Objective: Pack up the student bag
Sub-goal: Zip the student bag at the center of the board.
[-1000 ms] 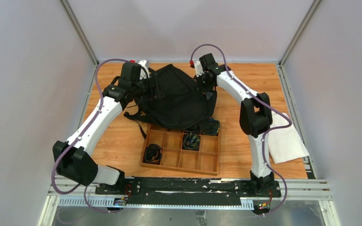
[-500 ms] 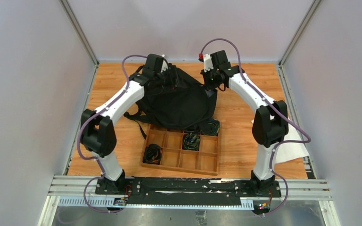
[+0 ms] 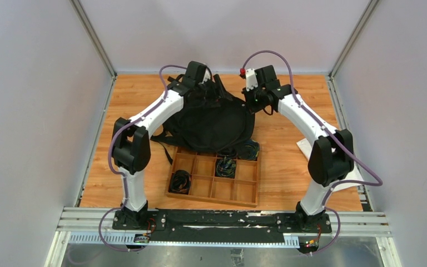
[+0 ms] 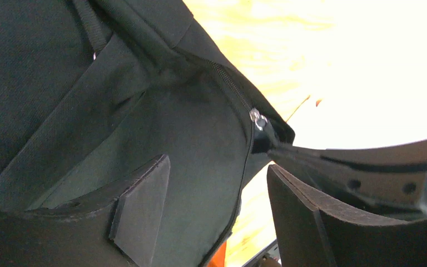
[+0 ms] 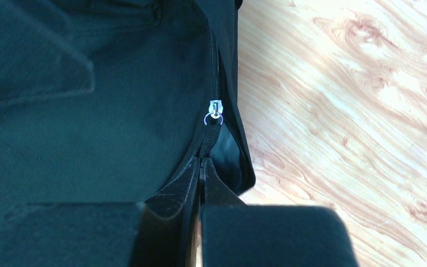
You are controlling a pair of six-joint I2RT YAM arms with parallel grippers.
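The student bag [image 3: 211, 119], a floppy black backpack, lies at the back middle of the table, with its lower edge over the wooden tray's far rim. My left gripper [image 3: 208, 89] is at the bag's top edge. In the left wrist view its jaws [image 4: 217, 164] stand open, and the bag's fabric edge [image 4: 200, 167] by the zip slider [image 4: 257, 118] hangs between them. My right gripper [image 3: 251, 103] is at the bag's upper right corner. The right wrist view shows it [image 5: 202, 161] shut on the black pull tab under the silver slider [image 5: 215, 107].
A wooden compartment tray [image 3: 244, 192] sits in front of the bag, with coiled cables in four cells [image 3: 179, 181] [image 3: 226, 166] [image 3: 248, 150]. A white cloth [image 3: 302, 147] lies at the right edge, mostly behind my right arm. Grey walls enclose the table on three sides.
My left arm has swung from the bag's left side to its top edge, and its jaws have widened a little. My right arm has shifted slightly right, still gripping the pull tab.
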